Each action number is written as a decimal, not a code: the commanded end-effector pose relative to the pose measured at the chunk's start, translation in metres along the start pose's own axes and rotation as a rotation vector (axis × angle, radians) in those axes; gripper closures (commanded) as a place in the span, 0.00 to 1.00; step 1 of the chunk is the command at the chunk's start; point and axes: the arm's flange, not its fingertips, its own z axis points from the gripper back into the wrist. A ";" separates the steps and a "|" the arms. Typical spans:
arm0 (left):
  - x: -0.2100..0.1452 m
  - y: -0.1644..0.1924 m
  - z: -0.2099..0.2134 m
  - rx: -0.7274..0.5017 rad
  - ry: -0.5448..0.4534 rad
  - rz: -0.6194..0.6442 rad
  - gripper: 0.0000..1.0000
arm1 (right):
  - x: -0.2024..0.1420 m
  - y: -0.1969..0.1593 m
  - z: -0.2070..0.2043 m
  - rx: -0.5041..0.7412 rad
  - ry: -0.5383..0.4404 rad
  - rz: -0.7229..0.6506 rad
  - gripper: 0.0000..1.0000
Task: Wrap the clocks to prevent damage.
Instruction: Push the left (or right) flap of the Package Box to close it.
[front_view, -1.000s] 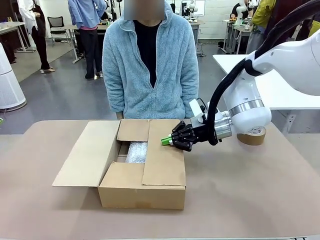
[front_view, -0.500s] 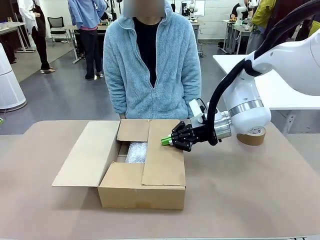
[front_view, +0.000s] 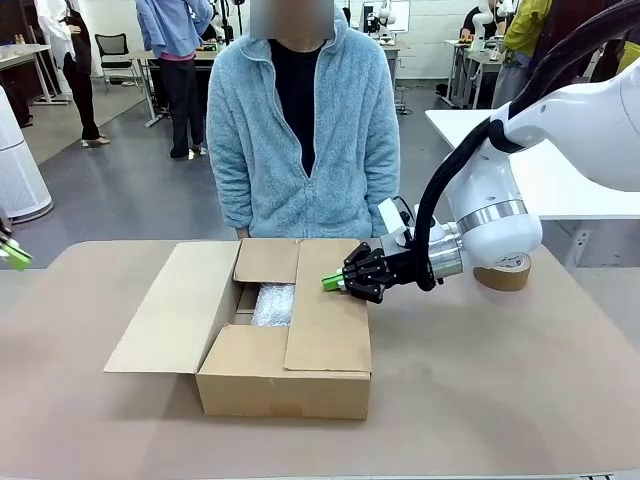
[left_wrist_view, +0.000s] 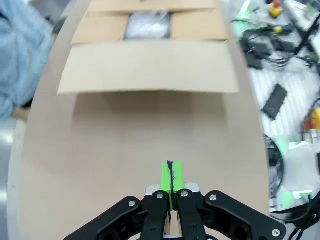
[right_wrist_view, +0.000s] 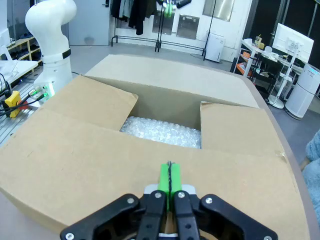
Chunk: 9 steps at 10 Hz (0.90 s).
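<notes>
The clocks (front_view: 272, 305) show as one lumpy bundle of whitish, see-through bubble wrap, low inside the cardboard box (front_view: 285, 385) by the surface's far edge. The box's flaps hide the bundle's ends, so its long axis cannot be told. Both end effectors are pinched shut and empty: the right end effector (front_view: 330, 283) is over the box, the left end effector (left_wrist_view: 171, 175) near the surface's left edge.

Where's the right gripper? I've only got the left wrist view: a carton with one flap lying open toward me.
Observer: The right gripper is at the carton's opposite flap, which lies folded over the top.
Operator: Holding anything?
Observer: No; its green pads are pressed together, nothing between.
Operator: Any tape nearby?
Observer: A brown tape roll sits at the table's far right.
</notes>
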 end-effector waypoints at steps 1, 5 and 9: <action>0.012 0.032 -0.064 -0.003 0.058 0.036 1.00 | -0.006 0.001 -0.002 -0.002 0.011 -0.010 0.99; 0.022 0.049 -0.157 -0.037 0.066 0.051 1.00 | -0.006 0.001 -0.002 -0.002 0.011 -0.010 0.99; 0.023 0.042 -0.173 -0.061 0.067 0.047 1.00 | -0.006 0.001 -0.002 -0.002 0.011 -0.010 0.99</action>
